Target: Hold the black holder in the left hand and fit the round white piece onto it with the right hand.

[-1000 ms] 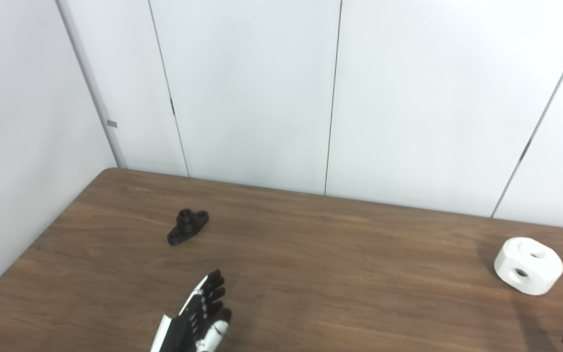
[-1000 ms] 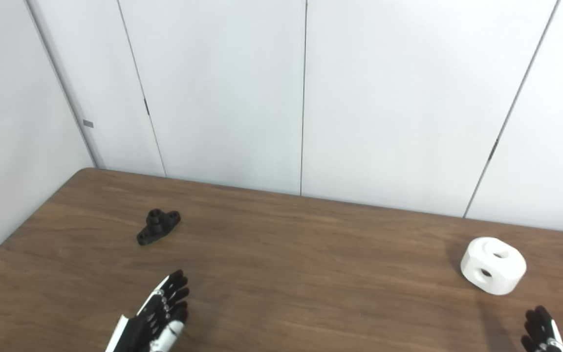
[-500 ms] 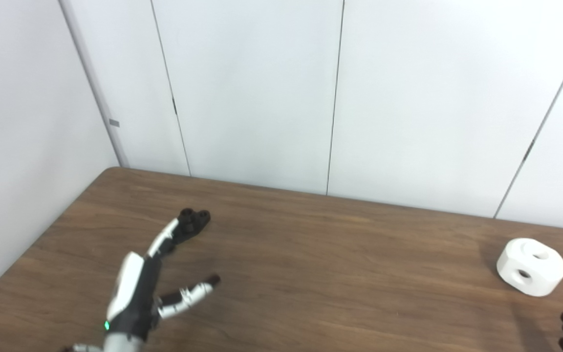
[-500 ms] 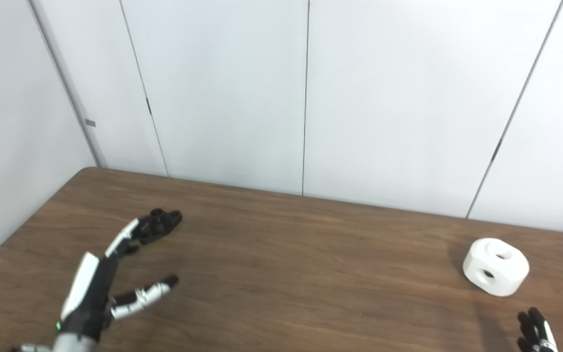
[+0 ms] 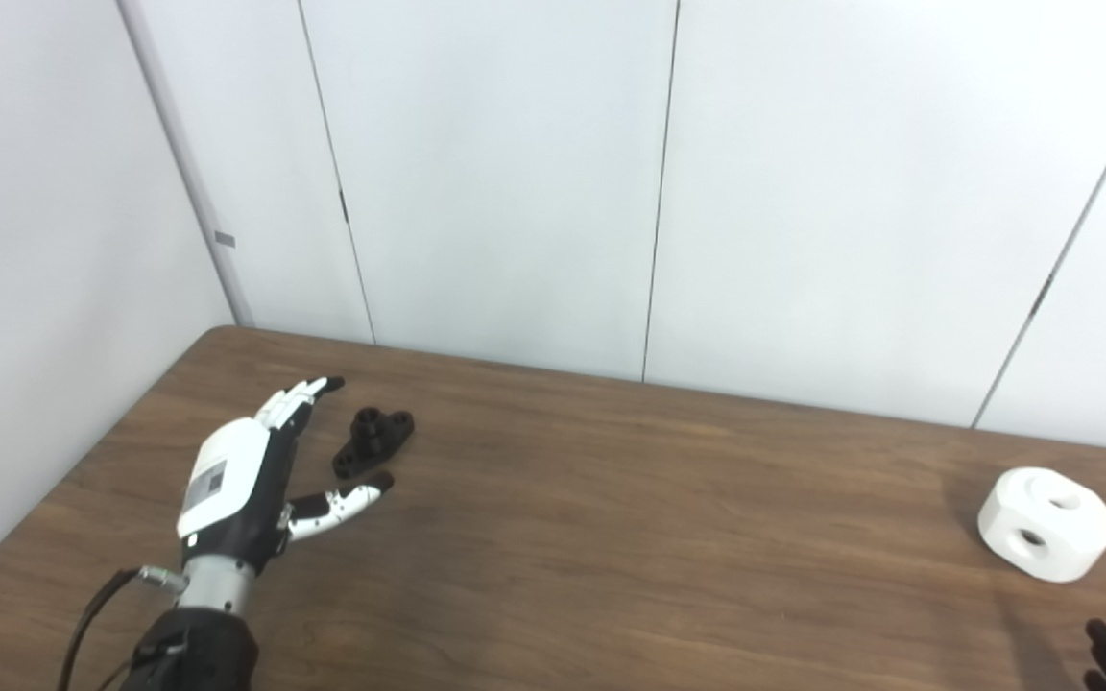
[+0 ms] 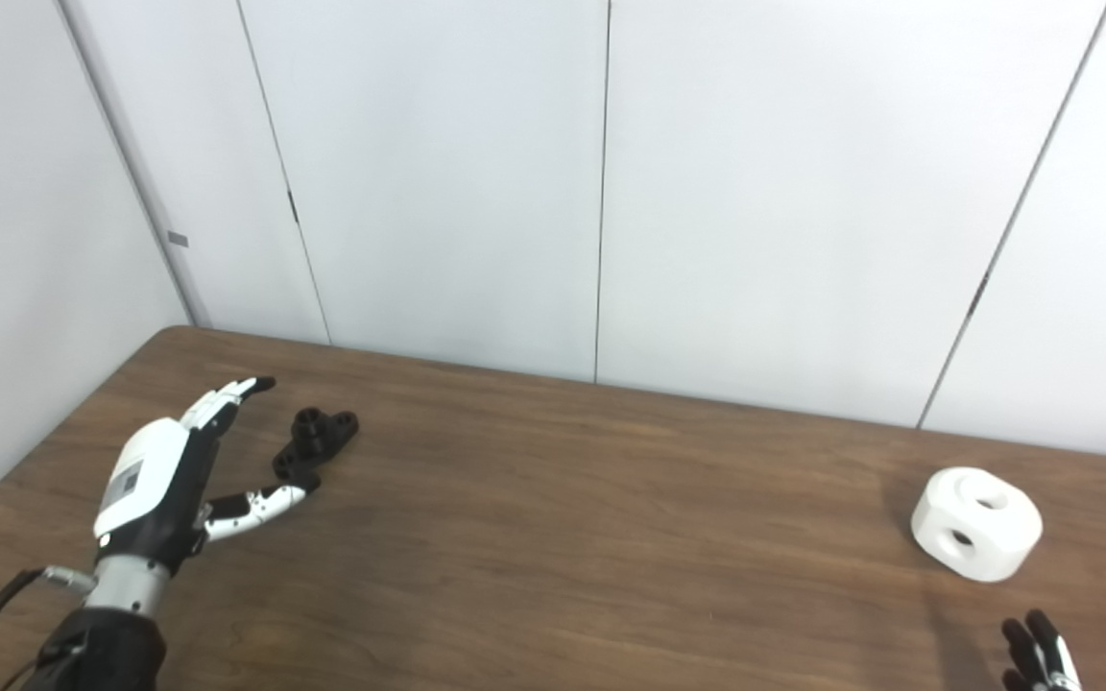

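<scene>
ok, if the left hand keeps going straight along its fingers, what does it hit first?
Probably nothing on the table. The open left hand points up-left of the small black plastic holder, which sits between fingers and thumb; ahead lies bare brown wooden table, then the white panel wall. Depth is uncertain.

A: Holder [image 5: 372,442] colour?
B: Black, all over. Round piece [image 5: 1045,524] plain white w/ dark holes.
A: Table [image 5: 630,537]?
B: Brown wood grain. Wall [image 5: 515,173] pale grey-white, thin dark seams.
A: Left hand [image 5: 246,480]?
B: White back, black underside, black fingertips.
</scene>
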You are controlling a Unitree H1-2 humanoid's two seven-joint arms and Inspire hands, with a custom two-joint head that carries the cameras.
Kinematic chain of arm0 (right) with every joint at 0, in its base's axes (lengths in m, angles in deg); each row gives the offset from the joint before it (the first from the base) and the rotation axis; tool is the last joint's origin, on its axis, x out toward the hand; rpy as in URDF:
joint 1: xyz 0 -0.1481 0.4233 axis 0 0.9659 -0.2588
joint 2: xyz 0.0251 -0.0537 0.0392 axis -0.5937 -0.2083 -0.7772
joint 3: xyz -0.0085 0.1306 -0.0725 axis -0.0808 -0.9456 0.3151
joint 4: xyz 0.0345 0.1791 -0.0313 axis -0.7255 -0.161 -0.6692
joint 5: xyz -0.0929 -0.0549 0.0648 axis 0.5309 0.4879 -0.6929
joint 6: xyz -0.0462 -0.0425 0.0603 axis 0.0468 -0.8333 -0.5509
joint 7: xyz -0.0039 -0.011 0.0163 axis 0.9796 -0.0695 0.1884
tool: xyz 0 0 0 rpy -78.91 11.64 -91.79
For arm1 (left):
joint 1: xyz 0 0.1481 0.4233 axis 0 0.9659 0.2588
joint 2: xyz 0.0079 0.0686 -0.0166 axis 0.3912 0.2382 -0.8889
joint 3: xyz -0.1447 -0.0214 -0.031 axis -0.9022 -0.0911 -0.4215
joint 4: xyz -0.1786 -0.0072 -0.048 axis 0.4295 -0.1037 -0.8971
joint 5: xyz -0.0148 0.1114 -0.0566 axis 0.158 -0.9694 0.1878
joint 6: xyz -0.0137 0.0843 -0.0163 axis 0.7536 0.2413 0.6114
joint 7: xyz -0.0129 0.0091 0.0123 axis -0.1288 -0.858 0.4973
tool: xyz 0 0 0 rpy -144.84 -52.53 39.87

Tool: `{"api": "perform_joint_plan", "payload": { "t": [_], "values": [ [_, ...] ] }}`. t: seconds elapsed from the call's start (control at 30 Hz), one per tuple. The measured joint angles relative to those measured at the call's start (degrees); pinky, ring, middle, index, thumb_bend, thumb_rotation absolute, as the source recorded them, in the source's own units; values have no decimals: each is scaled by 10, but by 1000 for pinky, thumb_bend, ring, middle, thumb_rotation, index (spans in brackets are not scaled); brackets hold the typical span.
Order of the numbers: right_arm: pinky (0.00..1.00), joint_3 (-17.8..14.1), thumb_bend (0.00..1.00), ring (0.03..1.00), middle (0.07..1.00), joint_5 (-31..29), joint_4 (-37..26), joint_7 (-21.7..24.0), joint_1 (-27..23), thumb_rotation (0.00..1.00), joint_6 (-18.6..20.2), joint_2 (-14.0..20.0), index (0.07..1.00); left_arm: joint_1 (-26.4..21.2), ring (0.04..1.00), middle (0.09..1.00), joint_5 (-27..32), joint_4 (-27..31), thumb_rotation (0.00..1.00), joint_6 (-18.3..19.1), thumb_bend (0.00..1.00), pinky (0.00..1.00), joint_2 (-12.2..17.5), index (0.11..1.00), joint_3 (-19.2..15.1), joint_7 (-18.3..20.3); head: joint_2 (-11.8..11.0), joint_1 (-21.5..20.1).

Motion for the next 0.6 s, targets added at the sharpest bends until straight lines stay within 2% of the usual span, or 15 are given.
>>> {"api": "perform_joint_plan", "payload": {
  "t": [0.1,0.27,0.5,0.6],
  "values": [
    [1000,0,522,1000,968,0,-1,0,1,1000,1,0,1000,-19,940,912,-25,-31,449,9,801,869,13,872,6,-1,1,0],
    [1000,0,528,1000,966,0,-3,0,3,1000,2,0,1000,-56,955,928,-43,-88,493,22,819,913,31,857,16,-2,3,-2],
    [1000,0,539,1000,963,0,-5,0,5,1000,3,0,1000,-88,935,909,-52,-171,392,45,820,923,31,808,34,-23,8,-4],
    [1000,0,544,1000,961,0,-6,0,6,1000,3,0,1000,-98,941,908,-51,-198,395,52,822,930,30,805,40,-35,9,-4]
  ]
}}
